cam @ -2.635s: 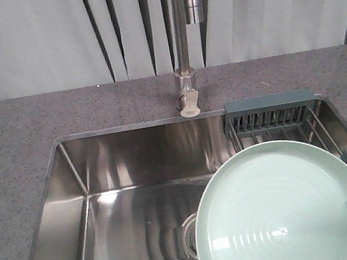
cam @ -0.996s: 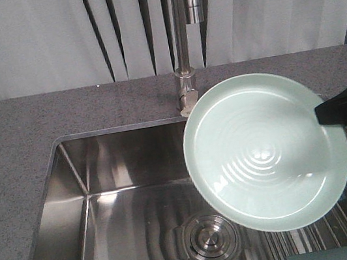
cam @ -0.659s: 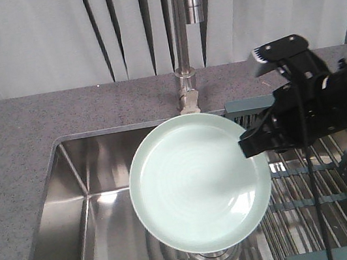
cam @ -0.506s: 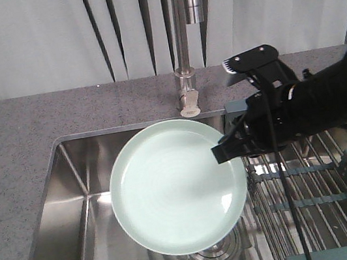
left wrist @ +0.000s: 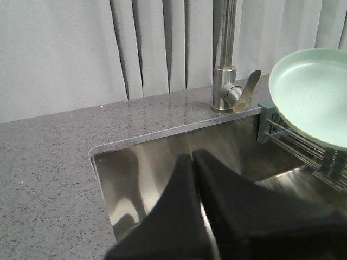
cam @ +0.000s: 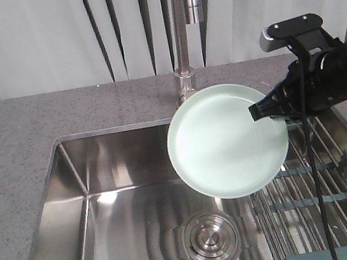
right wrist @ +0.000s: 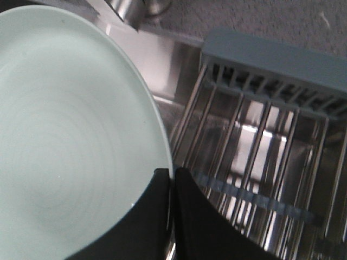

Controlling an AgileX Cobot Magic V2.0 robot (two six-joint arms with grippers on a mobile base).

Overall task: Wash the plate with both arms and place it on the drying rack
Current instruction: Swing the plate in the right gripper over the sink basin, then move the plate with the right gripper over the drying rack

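Jaws of the right gripper [right wrist: 171, 179] close on the right-hand rim of the plate [cam: 225, 141], one black finger on its face and the other outside the rim. Jaws of the left gripper [left wrist: 192, 158] meet along a thin seam with nothing between them, pointing toward the left corner of the sink [cam: 73, 205]. Nearest in the front view, the round drain [cam: 207, 237] lies in the steel basin floor. Above and behind it, the pale green plate hangs in the air, face up and slightly tilted, over the right part of the basin. Its right edge overlaps the left rods of the drying rack [cam: 323, 198]. A thin black cable [cam: 316, 173] drops from the right arm across the rods. Behind the plate stands the tap [cam: 185, 69], set in the speckled grey counter [cam: 28, 126]. Pale pleated curtain [cam: 27, 41] closes the background.
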